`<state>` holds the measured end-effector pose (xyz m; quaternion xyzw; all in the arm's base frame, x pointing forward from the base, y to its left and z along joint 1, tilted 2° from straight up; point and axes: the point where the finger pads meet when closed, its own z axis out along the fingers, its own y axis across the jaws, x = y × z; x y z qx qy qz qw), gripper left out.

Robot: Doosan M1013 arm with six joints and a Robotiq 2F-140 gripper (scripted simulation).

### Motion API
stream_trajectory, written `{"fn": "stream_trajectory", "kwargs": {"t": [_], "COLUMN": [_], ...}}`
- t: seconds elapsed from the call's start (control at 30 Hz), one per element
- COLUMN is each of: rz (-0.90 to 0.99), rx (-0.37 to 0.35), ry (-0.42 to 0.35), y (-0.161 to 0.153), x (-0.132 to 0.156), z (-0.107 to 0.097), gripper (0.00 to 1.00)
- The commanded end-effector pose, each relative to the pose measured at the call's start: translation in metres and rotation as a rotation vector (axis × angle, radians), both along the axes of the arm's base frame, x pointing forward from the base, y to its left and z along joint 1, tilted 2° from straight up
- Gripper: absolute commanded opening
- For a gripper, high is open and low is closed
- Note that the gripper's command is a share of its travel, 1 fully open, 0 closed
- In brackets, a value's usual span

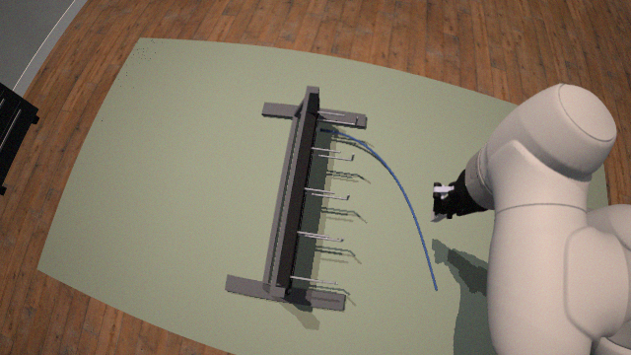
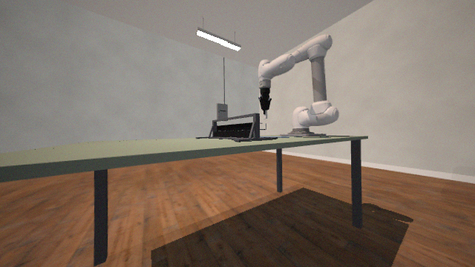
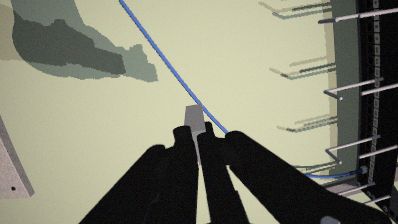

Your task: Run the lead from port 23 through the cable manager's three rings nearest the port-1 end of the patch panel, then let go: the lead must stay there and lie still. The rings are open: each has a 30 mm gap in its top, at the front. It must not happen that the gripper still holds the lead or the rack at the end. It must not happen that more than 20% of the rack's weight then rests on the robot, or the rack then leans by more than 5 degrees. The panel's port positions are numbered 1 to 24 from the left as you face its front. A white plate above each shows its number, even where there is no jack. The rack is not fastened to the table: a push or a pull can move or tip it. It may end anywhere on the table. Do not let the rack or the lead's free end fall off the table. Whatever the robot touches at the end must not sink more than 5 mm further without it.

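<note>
The grey rack (image 1: 288, 207) (image 2: 237, 130) (image 3: 370, 75) stands upright on the green table (image 1: 173, 148) (image 2: 111, 152). Several open rings stick out of its front; the three nearest the port-1 end are ring one (image 1: 315, 281), ring two (image 1: 320, 237) and ring three (image 1: 327, 194). The blue lead (image 1: 415, 222) (image 3: 160, 52) leaves the rack's other end and curves over the table, outside all the rings. Its free end (image 1: 436, 289) lies on the table near the arm's base. My gripper (image 1: 436, 214) (image 2: 266, 113) (image 3: 196, 117) is shut on nothing and hangs well above the lead's middle.
The arm's white body (image 1: 547, 207) fills the right of the overhead view and casts a shadow (image 1: 463, 271) by the lead's free end. A black cabinet (image 1: 10, 128) stands on the floor beyond the table's left edge.
</note>
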<state>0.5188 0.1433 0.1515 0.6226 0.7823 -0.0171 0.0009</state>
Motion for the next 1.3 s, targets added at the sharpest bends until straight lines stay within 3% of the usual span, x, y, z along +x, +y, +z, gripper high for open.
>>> {"fn": "stream_trajectory", "kwargs": {"t": [0.0, 0.27, 0.33, 0.6, 0.63, 0.67, 1.27], "rz": [0.0, 0.036, 0.185, 0.465, 0.467, 0.467, 0.467], "rx": [0.0, 0.001, 0.004, 0.01, 0.01, 0.01, 0.01], "ry": [0.0, 0.001, 0.005, 0.013, 0.013, 0.013, 0.013], "y": [0.0, 0.001, 0.004, 0.01, 0.01, 0.01, 0.01], "x": [0.0, -0.002, -0.009, -0.023, -0.023, -0.023, -0.023], "z": [0.0, 0.0, 0.0, 0.0, 0.0, 0.0, 0.0], "gripper": [0.0, 0.0, 0.0, 0.0, 0.0, 0.2, 0.2]}}
